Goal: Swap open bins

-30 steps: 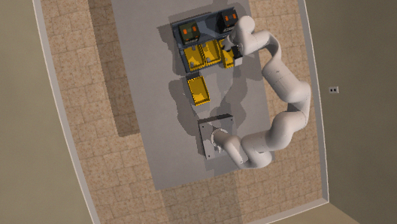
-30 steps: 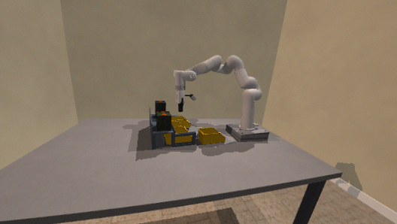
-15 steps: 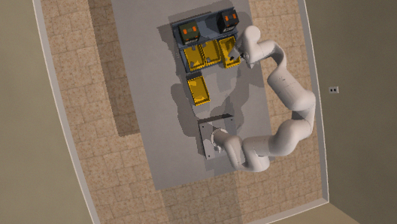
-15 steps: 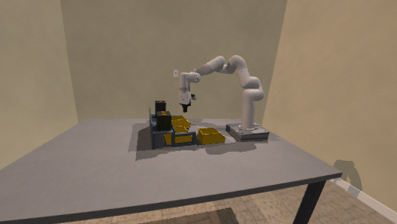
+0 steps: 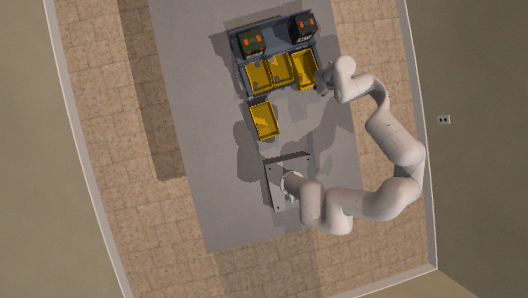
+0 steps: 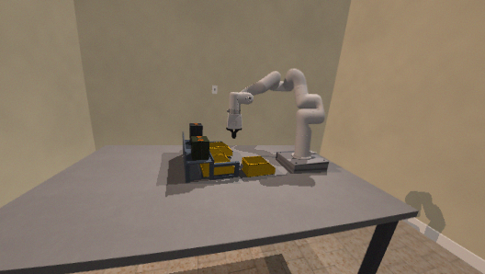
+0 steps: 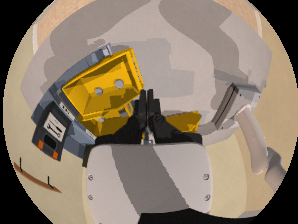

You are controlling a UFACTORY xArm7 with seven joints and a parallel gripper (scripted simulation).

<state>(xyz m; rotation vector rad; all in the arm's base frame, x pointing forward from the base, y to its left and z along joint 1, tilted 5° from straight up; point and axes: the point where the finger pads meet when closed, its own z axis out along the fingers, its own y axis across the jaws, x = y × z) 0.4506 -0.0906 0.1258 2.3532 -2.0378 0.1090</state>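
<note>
- Grey table (image 5: 195,135) (image 6: 138,207) (image 7: 215,100) carries the empty open bin (image 5: 264,121) (image 6: 258,166) (image 7: 184,121), apparently finished.
- Parts bin (image 5: 304,70) (image 6: 218,144) (image 7: 95,102) sits askew at the shelf (image 5: 272,40) (image 6: 187,170) (image 7: 60,92), probably needing seating.
- Jaws (image 5: 322,84) (image 6: 234,134) narrow, holding nothing, beside it.

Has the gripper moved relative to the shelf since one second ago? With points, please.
Yes: in the top view the gripper (image 5: 324,90) (image 6: 233,136) (image 7: 147,97) has shifted right, away from the shelf (image 5: 270,42) (image 6: 187,171).
</note>
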